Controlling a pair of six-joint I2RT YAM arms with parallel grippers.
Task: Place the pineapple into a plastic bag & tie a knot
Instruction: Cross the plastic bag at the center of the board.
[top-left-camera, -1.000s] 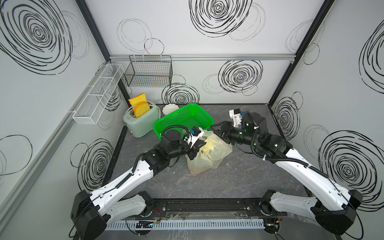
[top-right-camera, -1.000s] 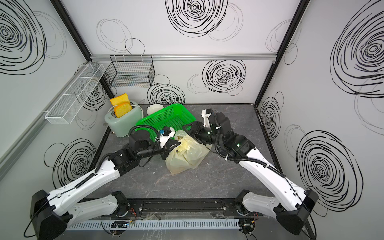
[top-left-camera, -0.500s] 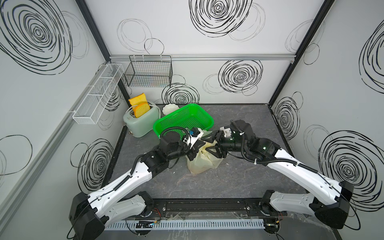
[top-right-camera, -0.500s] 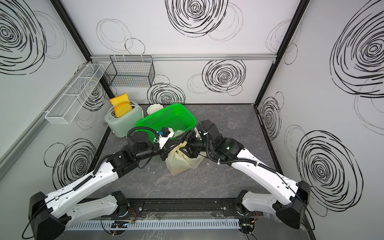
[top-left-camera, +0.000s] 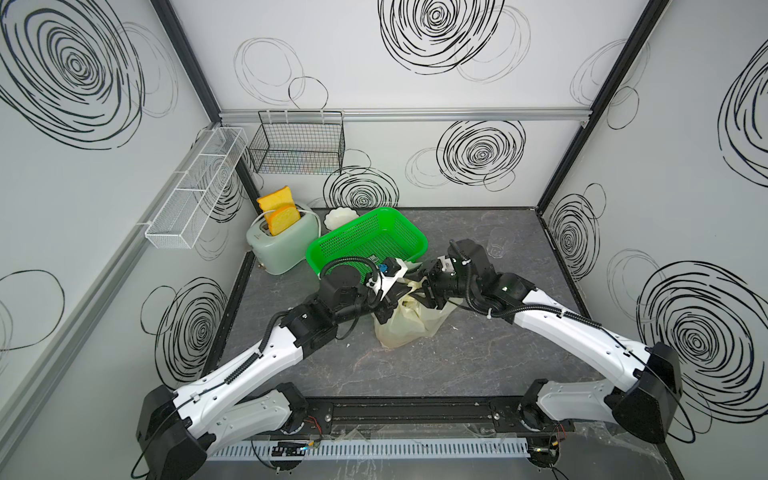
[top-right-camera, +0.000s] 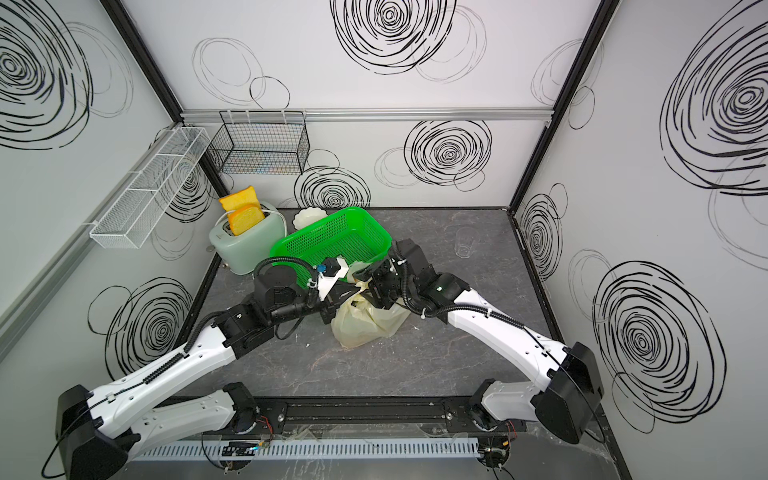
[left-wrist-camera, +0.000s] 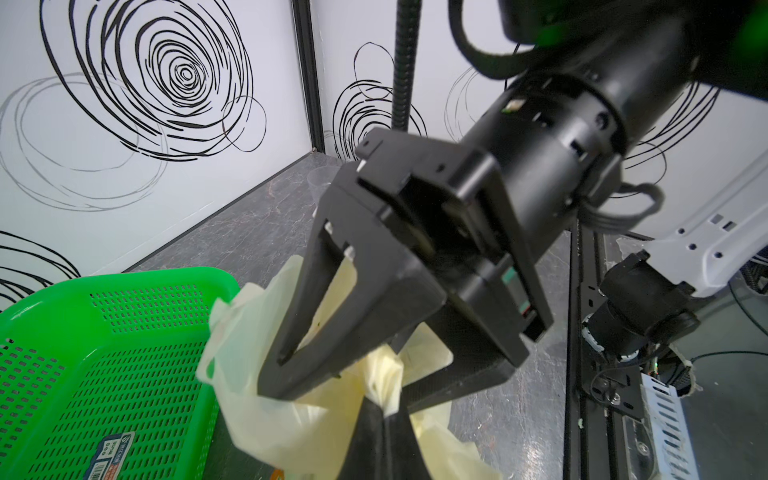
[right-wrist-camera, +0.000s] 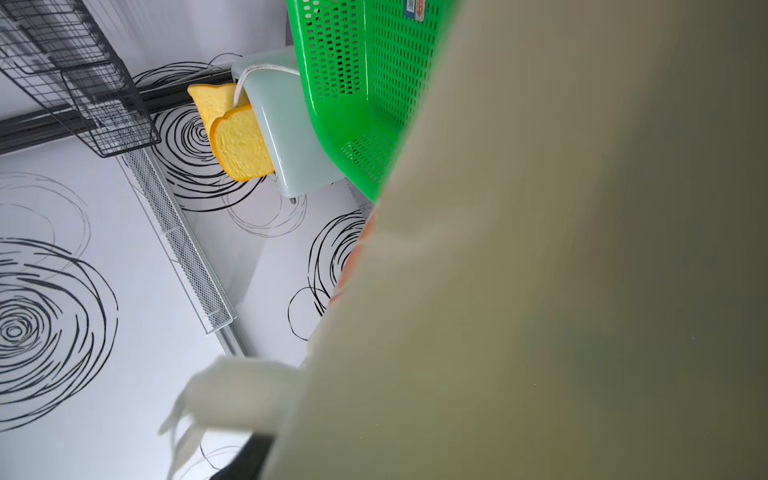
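Two robot arms are seen meeting over a pale yellow plastic bag (top-left-camera: 409, 330), which is slumped near the middle of a grey table (top-left-camera: 478, 365). A second earlier the right gripper (top-left-camera: 424, 296) was held farther right and farther back, clear of the bag. It has since been brought in against the bag's top, tip to tip with the left gripper (top-left-camera: 384, 316), which has been kept almost where it was. The bag's top is now more gathered than it was then.

In the left wrist view the left gripper (left-wrist-camera: 381, 409) is seen closed, with a twisted handle strip (left-wrist-camera: 386, 374) of the bag pinched at its tips and drawn up taut. The right gripper's fingers (left-wrist-camera: 291, 332) are spread wide, one on each side of that strip, with loose bag plastic lying between them. Whether they press on the plastic cannot be told. The right wrist view is mostly filled by blurred pale plastic close to the lens.

The bag is set just beside the near right corner of a green basket (top-left-camera: 368, 245). What is inside the bag is hidden by the plastic. A pale green toaster (top-left-camera: 282, 249) holding two bread slices (top-left-camera: 276, 212) is placed left of the basket, and a clear glass (top-left-camera: 496, 249) is placed to the far right of the bag.
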